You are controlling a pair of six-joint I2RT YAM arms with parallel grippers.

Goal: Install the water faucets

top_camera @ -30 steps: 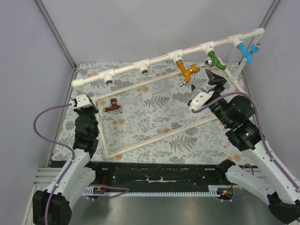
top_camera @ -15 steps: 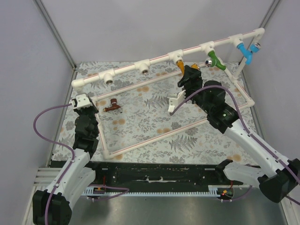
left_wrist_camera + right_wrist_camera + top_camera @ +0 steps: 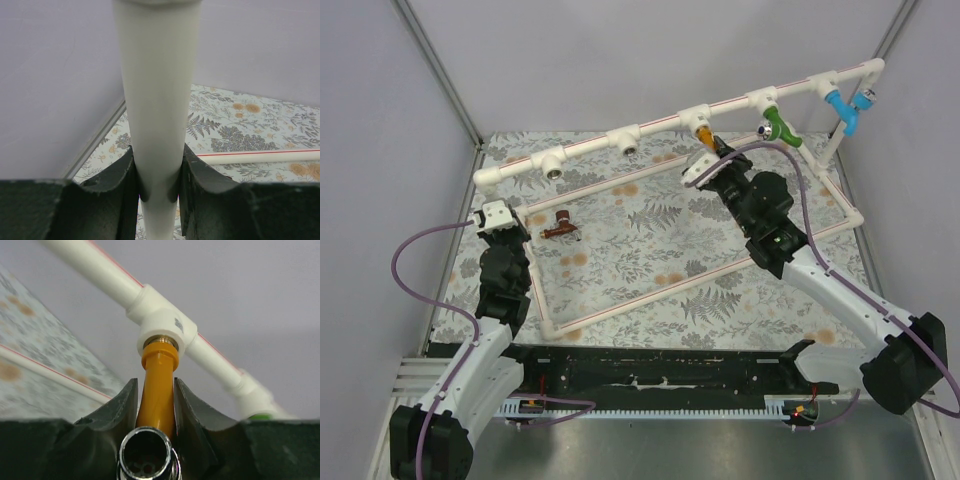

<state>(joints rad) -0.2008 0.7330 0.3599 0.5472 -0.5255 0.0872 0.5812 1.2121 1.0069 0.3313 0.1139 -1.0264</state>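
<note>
— What's the left gripper (image 3: 157, 175) got, down at the lower left?

— An upright white plastic pipe (image 3: 156, 90). Its dark fingers (image 3: 110, 190) press on either side, so it's clamped on that pipe.

— And the taps?

— The dark reddish-brown plastic tap (image 3: 560, 226) lies on its side on the leaf-patterned table mat (image 3: 650, 240). It's left of centre, inside the low rectangular frame of white pipes (image 3: 650, 293). It is near the left gripper but apart from it, and nothing grips it.

— Further back?

— The right gripper (image 3: 713, 158) reaches to the upper middle of the frame. In its wrist view the jaws sit narrow around the orange-yellow plastic tap (image 3: 157, 390), touching both sides of its body. The tap's silvery metal spout end (image 3: 147, 452) faces the camera, low between the fingers.

— Is that tap in the rail?

— Its top meets a brass-coloured ring in the white tee fitting (image 3: 162, 327) on the long white rail pipe (image 3: 590, 148), and it hangs down from there. I can't tell how far it's screwed in.

— Beyond that?

— Along the same rail toward the upper right hangs a green plastic tap (image 3: 778, 128). A light blue plastic tap (image 3: 840, 108) hangs by the far right corner.
</note>
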